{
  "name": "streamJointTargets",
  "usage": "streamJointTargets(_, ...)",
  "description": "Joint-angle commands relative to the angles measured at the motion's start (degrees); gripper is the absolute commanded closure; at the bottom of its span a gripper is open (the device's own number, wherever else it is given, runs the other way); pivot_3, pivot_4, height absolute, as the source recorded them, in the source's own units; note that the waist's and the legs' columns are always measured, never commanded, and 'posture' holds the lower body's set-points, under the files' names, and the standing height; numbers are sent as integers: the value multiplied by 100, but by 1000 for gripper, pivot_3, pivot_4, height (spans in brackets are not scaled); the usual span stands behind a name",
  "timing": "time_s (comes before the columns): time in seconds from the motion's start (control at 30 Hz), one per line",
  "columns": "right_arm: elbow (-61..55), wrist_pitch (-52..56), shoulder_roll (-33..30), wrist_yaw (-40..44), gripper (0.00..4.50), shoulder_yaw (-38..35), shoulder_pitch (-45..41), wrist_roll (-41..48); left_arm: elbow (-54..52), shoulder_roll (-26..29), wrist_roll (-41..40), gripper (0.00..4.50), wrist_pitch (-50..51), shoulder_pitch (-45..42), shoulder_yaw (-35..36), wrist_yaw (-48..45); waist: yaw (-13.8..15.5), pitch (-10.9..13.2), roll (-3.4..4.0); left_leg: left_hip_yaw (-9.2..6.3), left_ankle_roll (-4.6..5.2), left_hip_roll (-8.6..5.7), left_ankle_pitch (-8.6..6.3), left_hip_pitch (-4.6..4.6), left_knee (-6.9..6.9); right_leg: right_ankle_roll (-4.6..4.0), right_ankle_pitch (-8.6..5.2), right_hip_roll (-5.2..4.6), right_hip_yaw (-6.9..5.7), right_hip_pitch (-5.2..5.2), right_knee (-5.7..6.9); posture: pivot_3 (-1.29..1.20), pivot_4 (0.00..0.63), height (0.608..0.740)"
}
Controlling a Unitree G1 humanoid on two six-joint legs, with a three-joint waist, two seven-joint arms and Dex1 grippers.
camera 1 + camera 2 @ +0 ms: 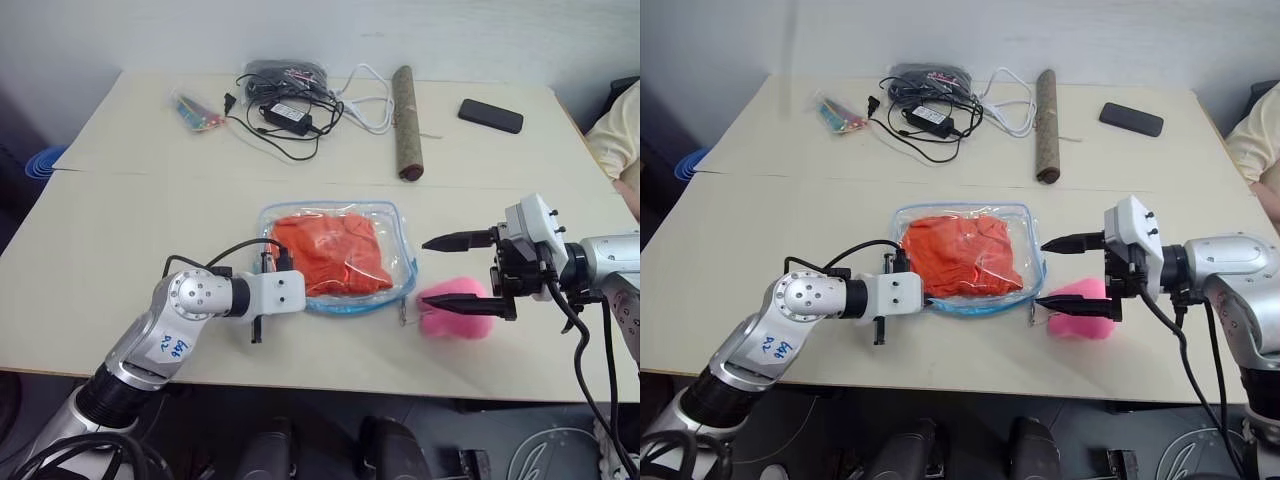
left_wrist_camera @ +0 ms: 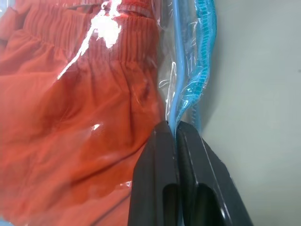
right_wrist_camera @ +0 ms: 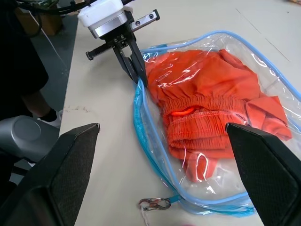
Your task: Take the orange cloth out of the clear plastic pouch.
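The clear plastic pouch (image 1: 398, 225), trimmed in light blue, lies flat in the middle of the table. The wrinkled orange cloth (image 1: 330, 252) is inside it. My left gripper (image 2: 171, 128) is shut on the pouch's blue edge on its left side; the right wrist view also shows this left gripper (image 3: 139, 79) pinching the trim. My right gripper (image 1: 424, 272) is open, level and pointing at the pouch's right side, just clear of it, with nothing between its fingers.
A pink plush toy (image 1: 472, 322) lies under the right gripper. A metal clip (image 3: 154, 204) hangs at the pouch's corner. At the back are cables with an adapter (image 1: 290, 105), a small colourful packet (image 1: 197, 110), a brown roll (image 1: 407, 120) and a phone (image 1: 490, 115). A person's sleeve (image 1: 620, 130) shows at far right.
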Motion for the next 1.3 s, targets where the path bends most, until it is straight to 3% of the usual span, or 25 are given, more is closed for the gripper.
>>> streamJointTargets(0.03, -69, -42, -24, -15, 0, -78, -37, 67, 599, 299, -93, 4483, -1252, -17, 285, -101, -1, 0, 0, 0, 0, 0, 0, 1, 0, 0, 0, 0, 0, 0, 0, 0, 150, 740)
streamJointTargets(0.2, 19, -66, -48, 21, 0, -46, -81, 38, 1569, 501, -122, 4483, -2605, -213, 304, -270, -6, 0, 0, 2, 0, -1, 0, 1, -1, 0, 0, 0, 0, -1, -1, 0, 150, 740)
streamJointTargets(0.37, 26, -65, -86, 61, 0, -47, -66, 38, 1712, 285, -235, 4483, -2568, -362, 253, -361, 1, 0, 0, 3, 0, -3, 0, 0, -1, 0, 0, 0, -1, -1, 0, 0, 150, 740)
streamJointTargets(0.5, -21, -8, -178, 39, 0, -172, 95, 43, 1143, 366, -696, 3507, -2111, -129, 478, -677, -2, 0, 0, 4, 0, -4, 0, 0, 0, 0, 0, 0, 0, -1, 0, 0, 150, 740)
streamJointTargets(0.7, 225, -171, -355, -13, 0, -419, 527, -118, -222, 736, -1938, 1602, -635, 558, 1608, -775, -11, 0, 0, 3, 1, 1, -1, -3, -3, 0, 0, 0, 0, -5, -2, 0, 150, 740)
streamJointTargets(0.83, 879, -404, -426, -57, 0, -601, 794, -416, -1084, 1200, -4531, 422, 1823, 750, 3047, -1021, -9, 0, -1, 1, 1, 3, -1, 1, 0, 0, 0, 0, 3, 0, 1, 0, 150, 740)
streamJointTargets(0.97, 1575, -674, -431, 19, 0, -564, 922, -660, -1248, 1749, -5508, 422, 2392, 596, 3578, -1290, -3, 0, 0, 0, 1, 0, -1, 3, 0, 0, 0, -2, 3, 2, -2, 0, 150, 740)
streamJointTargets(1.17, 2294, -1122, -229, 202, 0, -249, 1112, -1015, -1341, 1959, -5429, 422, 2243, 344, 3283, -1169, -15, 0, 0, 8, 0, -1, -1, 9, -3, 0, 0, 1, 6, 5, -1, 0, 150, 740)
streamJointTargets(1.3, 2293, -1184, -72, 295, 963, -52, 1259, -1064, -1256, 1873, -5226, 392, 2042, 124, 2994, -998, -14, 0, 1, 8, -3, 3, 0, 9, -3, 0, 0, 7, 6, 4, -1, 0, 150, 740)
